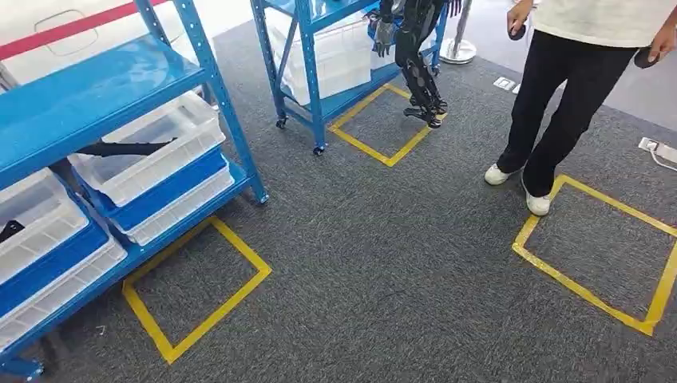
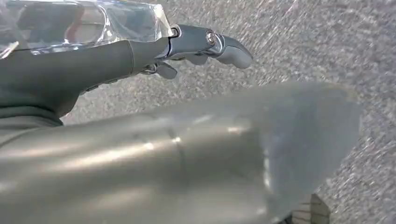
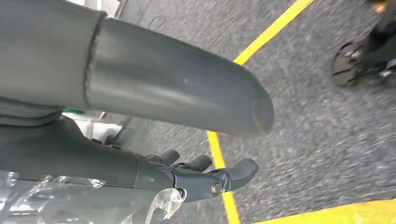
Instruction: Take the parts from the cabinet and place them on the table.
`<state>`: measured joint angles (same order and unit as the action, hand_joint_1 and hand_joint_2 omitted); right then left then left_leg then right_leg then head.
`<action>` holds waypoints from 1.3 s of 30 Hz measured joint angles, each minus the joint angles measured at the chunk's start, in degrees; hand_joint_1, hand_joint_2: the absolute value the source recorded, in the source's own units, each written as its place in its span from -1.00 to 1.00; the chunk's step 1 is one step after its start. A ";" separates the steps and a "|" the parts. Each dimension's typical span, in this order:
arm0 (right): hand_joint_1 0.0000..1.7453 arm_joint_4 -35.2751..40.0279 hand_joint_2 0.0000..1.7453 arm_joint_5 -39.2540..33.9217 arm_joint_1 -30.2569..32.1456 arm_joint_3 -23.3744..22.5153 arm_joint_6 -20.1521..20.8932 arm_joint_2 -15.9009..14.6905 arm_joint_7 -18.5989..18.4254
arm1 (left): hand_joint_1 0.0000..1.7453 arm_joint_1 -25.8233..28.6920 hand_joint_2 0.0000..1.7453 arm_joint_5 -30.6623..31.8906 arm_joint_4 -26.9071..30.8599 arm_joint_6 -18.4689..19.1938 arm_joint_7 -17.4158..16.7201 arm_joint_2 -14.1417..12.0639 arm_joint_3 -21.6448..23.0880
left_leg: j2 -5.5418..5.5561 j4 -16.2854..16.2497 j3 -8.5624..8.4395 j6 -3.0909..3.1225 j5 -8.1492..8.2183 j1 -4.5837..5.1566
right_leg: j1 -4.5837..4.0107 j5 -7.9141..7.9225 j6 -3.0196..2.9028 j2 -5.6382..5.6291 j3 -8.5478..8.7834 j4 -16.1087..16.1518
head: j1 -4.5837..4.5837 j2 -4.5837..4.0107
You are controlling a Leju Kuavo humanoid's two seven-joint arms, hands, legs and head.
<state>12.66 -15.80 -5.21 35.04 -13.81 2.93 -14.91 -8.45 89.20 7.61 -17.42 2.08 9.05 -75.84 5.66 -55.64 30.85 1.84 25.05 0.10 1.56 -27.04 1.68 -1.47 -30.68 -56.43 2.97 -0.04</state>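
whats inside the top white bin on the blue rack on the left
A long black part lies across the open top white bin on the blue rack. The shelf above hides the bin's back, and its floor beneath the part can't be made out.

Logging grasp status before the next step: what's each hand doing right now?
Left hand: empty.
Right hand: empty too.

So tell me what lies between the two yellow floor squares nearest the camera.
Head view: bare grey carpet between left square and right square.
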 joint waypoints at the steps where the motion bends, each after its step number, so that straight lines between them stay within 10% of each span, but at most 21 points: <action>1: -1.00 0.00 -1.00 -0.02 0.16 -0.02 0.00 -0.13 -0.04 | -1.00 -0.11 -1.00 0.00 -0.02 0.00 0.02 0.07 0.00 | -3.02 -3.05 1.50 -0.45 1.85 0.14 | -0.05 -0.13 -0.37 0.71 0.10 0.01 | 0.24 -0.02; 5: -1.00 0.00 -1.00 0.00 0.57 0.00 0.02 -0.17 -0.09 | -1.00 -0.14 -1.00 -0.07 -0.02 0.00 0.07 0.07 0.02 | -4.90 -19.21 9.90 -1.04 7.98 -0.17 | -0.54 -0.60 -0.87 3.45 0.16 0.00 | 0.22 0.00; 8: -1.00 0.00 -1.00 0.02 0.33 0.00 0.02 -0.15 -0.09 | -1.00 -0.01 -1.00 -0.20 -0.02 0.00 0.07 0.07 0.00 | -5.55 -9.61 5.55 -0.06 2.04 0.14 | -0.81 -1.16 -0.84 5.21 0.95 0.01 | 0.24 0.00; 10: -1.00 0.00 -1.00 0.04 0.40 0.02 0.02 -0.02 -0.09 | -1.00 -0.26 -1.00 -0.20 -0.02 -0.02 0.07 0.04 0.00 | -10.90 0.16 0.80 1.74 -1.03 1.59 | -0.83 -1.61 -0.74 6.38 1.59 0.13 | 0.24 0.00; 14: -1.00 0.00 -1.00 0.07 -0.31 0.07 0.04 0.09 -0.28 | -1.00 -0.23 -1.00 -0.20 -0.04 -0.04 0.00 0.07 -0.02 | -8.84 0.73 0.82 1.94 -0.72 2.06 | -0.95 -2.17 0.30 8.61 2.65 0.60 | 0.24 0.00; 15: -1.00 0.00 -1.00 0.04 -0.24 0.09 0.04 0.07 -0.39 | -1.00 -0.15 -1.00 -0.20 -0.04 -0.07 -0.13 0.07 -0.02 | -8.09 1.76 -0.14 1.98 -1.57 0.97 | -0.96 -2.63 0.82 7.81 2.84 0.27 | 0.26 0.00; 17: -1.00 0.00 -1.00 0.04 -0.03 0.11 0.07 0.07 -0.44 | -1.00 -0.41 -1.00 -0.15 -0.04 -0.07 -0.15 0.07 -0.07 | -6.84 2.05 -0.37 2.34 -1.69 0.91 | -0.77 -5.26 1.08 2.78 0.78 -4.48 | 0.17 0.00; 20: -1.00 -0.02 -1.00 -0.02 0.29 0.15 0.07 -0.06 -0.59 | -1.00 -0.44 -1.00 -0.02 -0.07 -0.04 -0.15 0.17 -0.39 | -4.39 2.01 -0.44 2.41 -1.60 0.76 | -0.70 -9.79 1.70 1.77 -6.54 -17.41 | 0.13 0.00; 23: -1.00 -0.02 -1.00 -0.04 0.28 0.17 0.07 -0.17 -0.59 | -1.00 -0.17 -1.00 -0.04 -0.11 -0.04 -0.15 0.17 -0.59 | -1.86 1.79 -0.88 1.93 -1.29 0.28 | -0.41 -3.60 2.11 1.49 -4.53 -10.37 | 0.15 0.00; 25: -1.00 -0.02 -1.00 -0.07 0.64 0.20 0.07 -0.20 -0.57 | -1.00 -0.24 -1.00 -0.04 -0.11 -0.04 -0.13 0.15 -0.85 | -0.35 0.93 -0.72 0.95 -0.63 0.01 | 0.59 0.36 2.87 -2.42 -0.55 -0.83 | 0.11 0.00; 30: -1.00 -0.02 -1.00 -0.39 -0.02 0.42 0.09 -0.11 -0.39 | -1.00 0.02 -1.00 -0.02 -0.11 -0.09 -0.09 0.04 -1.03 | 1.72 0.27 -0.12 -0.02 -0.10 -0.26 | 0.23 0.07 -0.04 -0.08 -0.32 -0.41 | 0.17 0.00; 32: -1.00 -0.02 -1.00 -0.50 0.22 0.44 0.20 -0.22 -0.42 | -1.00 -0.07 -1.00 -0.02 -0.13 -0.09 -0.09 0.13 -1.03 | -2.98 -4.54 2.08 -0.59 2.72 -0.04 | -0.03 -0.14 -0.56 0.96 -0.11 -0.36 | 0.33 0.00; 35: -1.00 -0.02 -1.00 -0.48 0.52 0.59 0.24 -0.22 -0.39 | -1.00 -0.28 -1.00 0.00 -0.13 -0.09 -0.09 0.13 -1.14 | -4.79 -17.81 9.05 -1.11 7.94 -0.28 | -0.34 -0.50 -0.91 3.02 -0.07 -0.40 | 0.35 0.00; 37: -1.00 -0.02 -1.00 -0.48 0.44 0.61 0.24 -0.22 -0.39 | -1.00 0.01 -1.00 0.00 -0.13 -0.09 -0.18 0.13 -1.16 | -4.98 -17.14 9.22 -0.84 6.04 -0.25 | -0.45 -0.81 -0.89 4.20 0.24 -0.39 | 0.33 0.00; 39: -1.00 -0.02 -1.00 -0.48 0.30 0.68 0.24 -0.17 -0.39 | -1.00 -0.03 -1.00 0.02 -0.13 -0.09 -0.18 0.13 -1.18 | -6.13 -7.07 4.29 0.12 0.84 0.15 | -0.64 -1.24 -0.82 5.43 1.00 -0.34 | 0.35 0.00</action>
<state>12.63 -16.28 -4.91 35.71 -13.57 2.75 -15.30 -8.47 89.22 7.48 -17.51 1.90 9.18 -77.02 -0.48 -62.71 35.14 1.96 25.88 0.25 0.92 -28.28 0.86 3.97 -29.68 -56.77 3.32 -0.04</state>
